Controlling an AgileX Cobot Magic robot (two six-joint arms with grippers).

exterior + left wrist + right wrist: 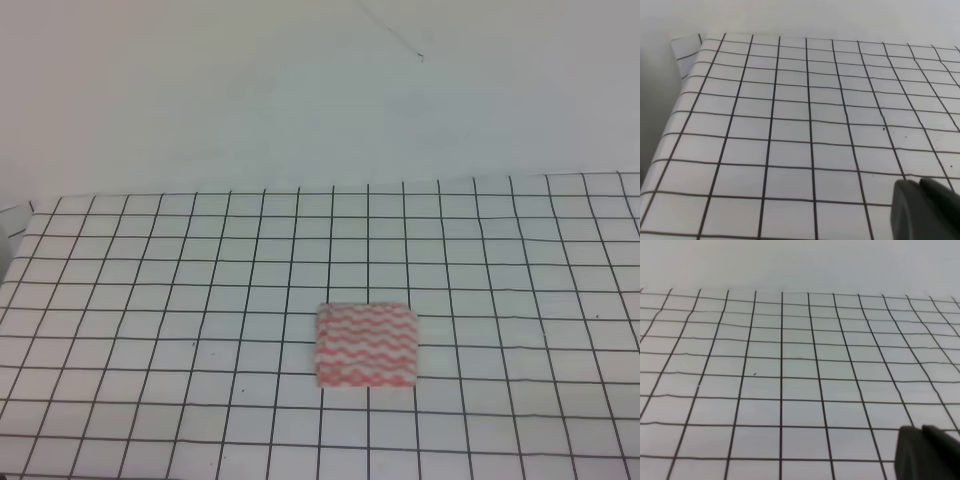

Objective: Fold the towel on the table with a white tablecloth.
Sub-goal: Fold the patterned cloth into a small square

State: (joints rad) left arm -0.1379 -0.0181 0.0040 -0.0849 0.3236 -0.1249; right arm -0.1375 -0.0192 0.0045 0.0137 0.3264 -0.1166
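The table (150, 300) fills the exterior high view, spread with the white tablecloth (520, 260) whose black grid runs to the far wall. Near the front middle lies the towel (366, 345), a compact pink-striped rectangle lying flat, seemingly folded already, so the job looks finished. Neither arm reaches over it. Each wrist view shows only a dark corner of the left gripper (925, 210) and right gripper (927, 452); their opening cannot be judged.
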